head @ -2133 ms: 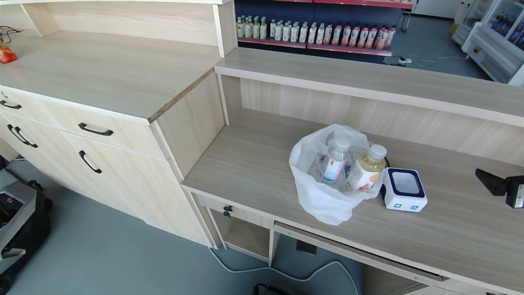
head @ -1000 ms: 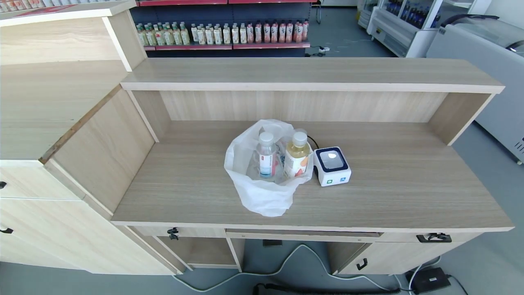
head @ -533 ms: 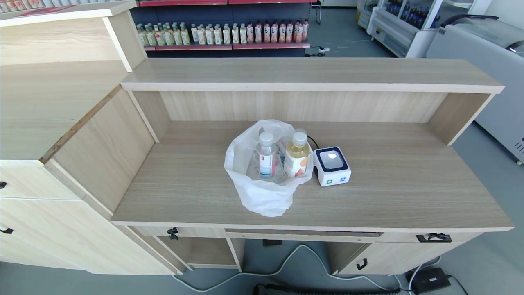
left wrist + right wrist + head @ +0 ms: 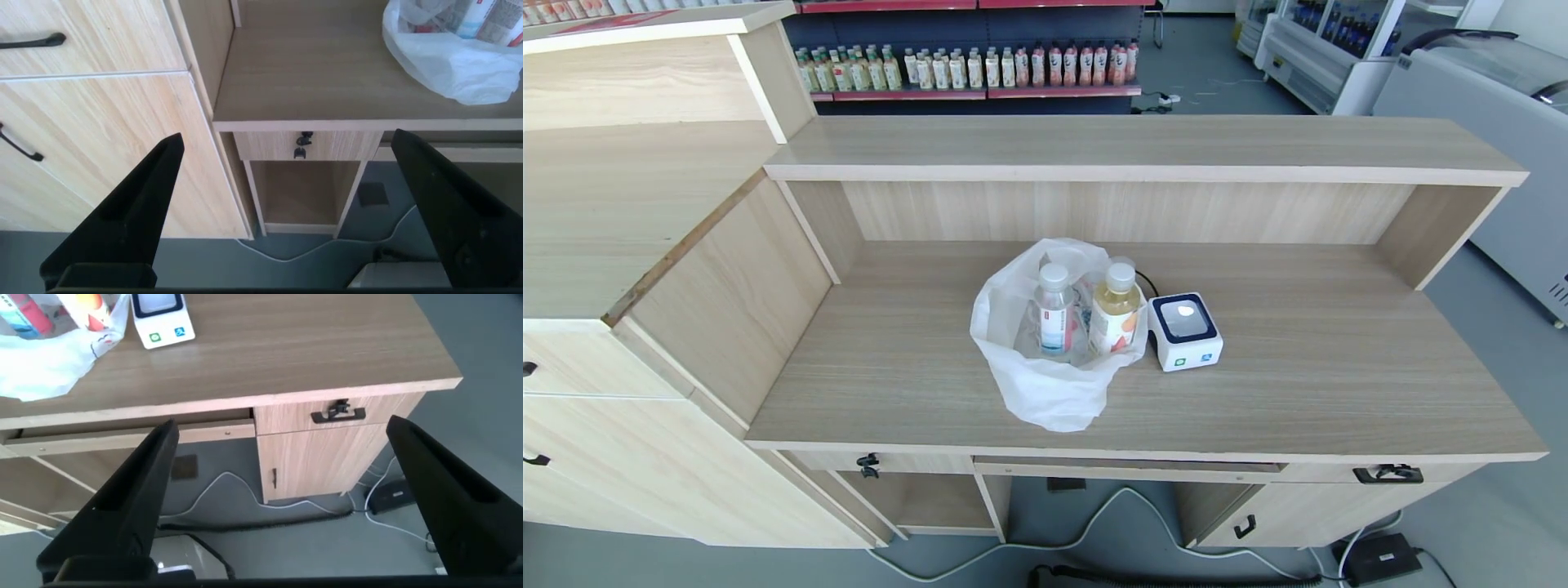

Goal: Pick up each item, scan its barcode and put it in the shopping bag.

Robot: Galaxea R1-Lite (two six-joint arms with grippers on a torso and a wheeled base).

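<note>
On the wooden counter (image 4: 1339,367) stands the white shopping bag (image 4: 1045,392), open at the top. Inside it stand a clear bottle with a white cap (image 4: 1054,314) and a yellow drink bottle (image 4: 1116,314). A white barcode scanner (image 4: 1184,331) with a dark-rimmed window sits right beside the bag. My left gripper (image 4: 286,137) hangs open in front of the counter's left end, with the bag (image 4: 458,57) beyond it. My right gripper (image 4: 279,423) hangs open in front of the counter's right drawer, with the scanner (image 4: 163,318) and bag (image 4: 49,355) farther off. Both hold nothing.
A raised shelf (image 4: 1143,147) runs along the counter's back. A taller cabinet with drawers (image 4: 605,245) adjoins on the left. Below the counter are a locked drawer (image 4: 302,147), a handled drawer (image 4: 337,412) and cables on the floor (image 4: 1094,531). Store shelves with bottles (image 4: 964,69) stand behind.
The camera swung right between the earliest frame and one second ago, centring the counter; my right gripper left the head view. Since then nothing has moved.
</note>
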